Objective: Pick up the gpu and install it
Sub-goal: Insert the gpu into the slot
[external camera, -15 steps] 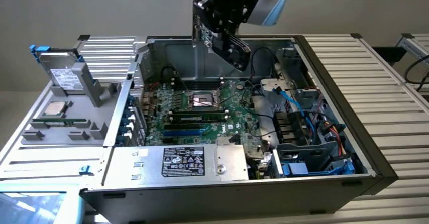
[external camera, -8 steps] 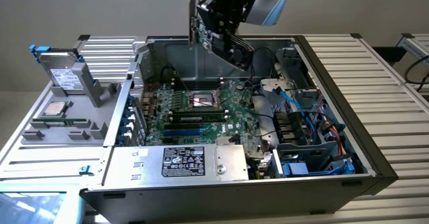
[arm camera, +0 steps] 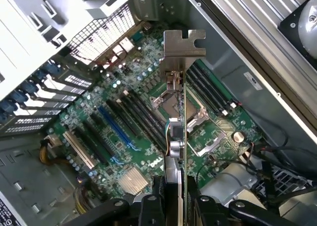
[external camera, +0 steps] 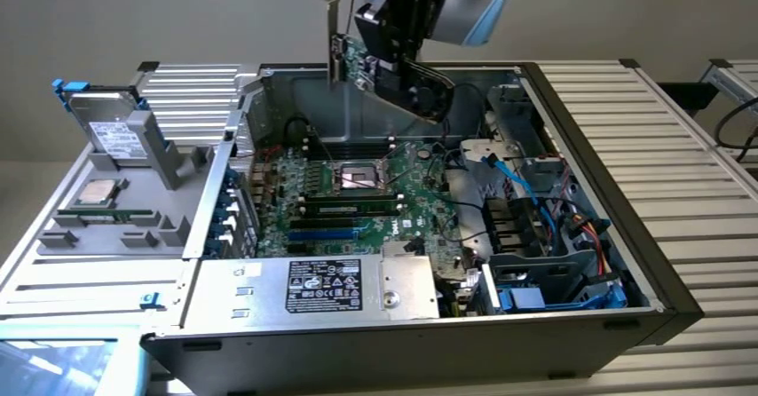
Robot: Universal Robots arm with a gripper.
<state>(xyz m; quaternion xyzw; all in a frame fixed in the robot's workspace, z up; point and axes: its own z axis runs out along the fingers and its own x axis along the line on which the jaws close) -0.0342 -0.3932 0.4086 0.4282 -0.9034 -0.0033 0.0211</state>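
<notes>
The jaws grip the gpu [arm camera: 177,137] edge-on above the motherboard [arm camera: 124,117].

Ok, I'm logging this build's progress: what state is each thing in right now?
Thin green-and-black expansion card with silver end bracket: held tilted above the green motherboard, not seated.
Black pincer: shut on that card.
Dark metal computer case: open, motherboard exposed.
Silver processor socket: load plate flipped open.
Silver boxy drive with white label: upright in the grey fixture outside the case.
</notes>
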